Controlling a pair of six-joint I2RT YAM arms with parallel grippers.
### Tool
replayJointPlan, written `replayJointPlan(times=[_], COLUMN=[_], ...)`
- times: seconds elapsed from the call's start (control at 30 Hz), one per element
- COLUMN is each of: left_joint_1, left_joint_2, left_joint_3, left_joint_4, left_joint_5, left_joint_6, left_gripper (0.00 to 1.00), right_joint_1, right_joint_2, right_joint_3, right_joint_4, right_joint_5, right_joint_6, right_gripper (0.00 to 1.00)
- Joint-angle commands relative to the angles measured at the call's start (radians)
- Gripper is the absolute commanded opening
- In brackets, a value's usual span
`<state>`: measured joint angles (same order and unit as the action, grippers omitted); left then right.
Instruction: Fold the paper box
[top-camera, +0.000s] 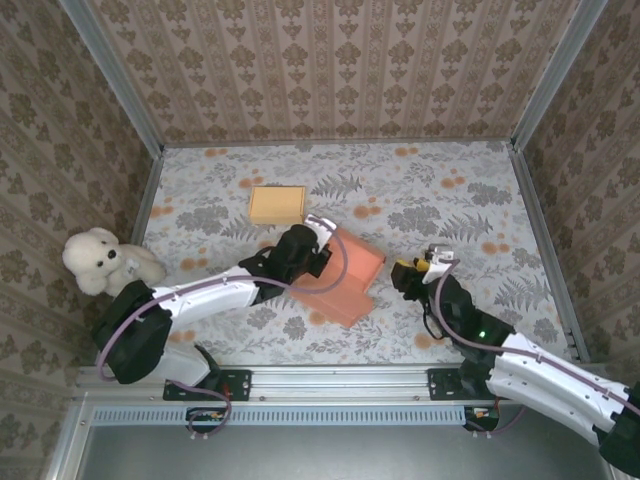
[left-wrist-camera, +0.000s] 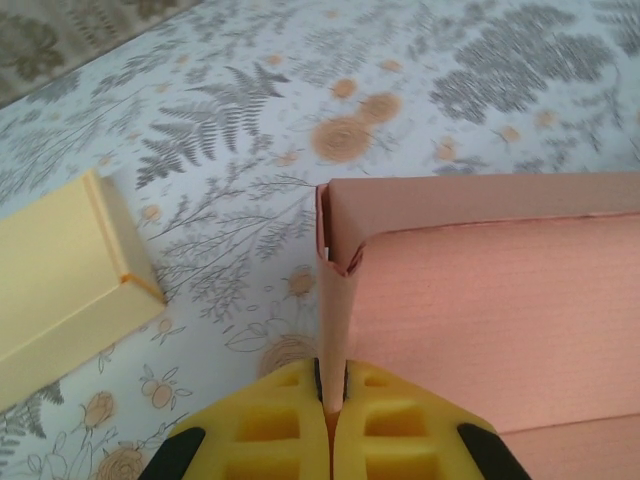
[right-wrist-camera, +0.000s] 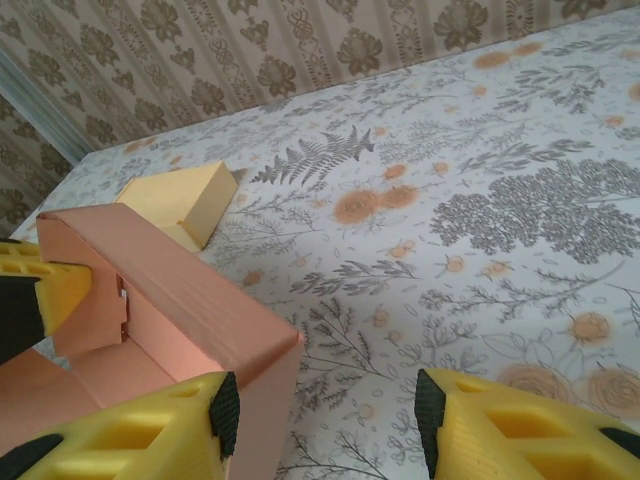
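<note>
A white teddy bear (top-camera: 100, 262) sits well left of the pink paper box (top-camera: 360, 262), with a yellow box (top-camera: 277, 205) nearer, behind and left of it. The left gripper (left-wrist-camera: 333, 400) pinches the paper box's left wall (thin, standing upright). Just right of that box, the right gripper (right-wrist-camera: 325, 405) has its jaws apart, holding nothing.

Salmon-pink paper box (top-camera: 355, 278), partly folded, two walls upright, lies centrally on the table (top-camera: 480, 200).

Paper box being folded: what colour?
The paper box is salmon pink, unpatterned; clearest in the left wrist view.
</note>
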<state>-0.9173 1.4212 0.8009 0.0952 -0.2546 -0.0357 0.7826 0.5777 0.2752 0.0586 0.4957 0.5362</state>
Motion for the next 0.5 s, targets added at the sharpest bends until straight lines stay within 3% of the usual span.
replayJointPlan(times=[0.0, 0.27, 0.47], left_joint_1=[-0.037, -0.096, -0.12], left_joint_2=[0.073, 0.306, 0.43], left_joint_3=[0.097, 0.345, 0.424], left_joint_4=[-0.22, -0.579, -0.655], left_joint_5=[-0.009, -0.066, -0.162], left_joint_6=[0.124, 0.209, 0.254], left_gripper=[0.0, 0.0, 0.0], right_joint_1=[-0.002, -0.006, -0.01], right_joint_2=[-0.093, -0.315, -0.378], right_joint_3=[-0.045, -0.165, -0.214], right_joint_4=[-0.009, -0.03, -0.016], right_joint_5=[0.046, 0.093, 0.092], right_joint_6=[0.02, -0.016, -0.047], right_gripper=[0.53, 0.54, 0.54])
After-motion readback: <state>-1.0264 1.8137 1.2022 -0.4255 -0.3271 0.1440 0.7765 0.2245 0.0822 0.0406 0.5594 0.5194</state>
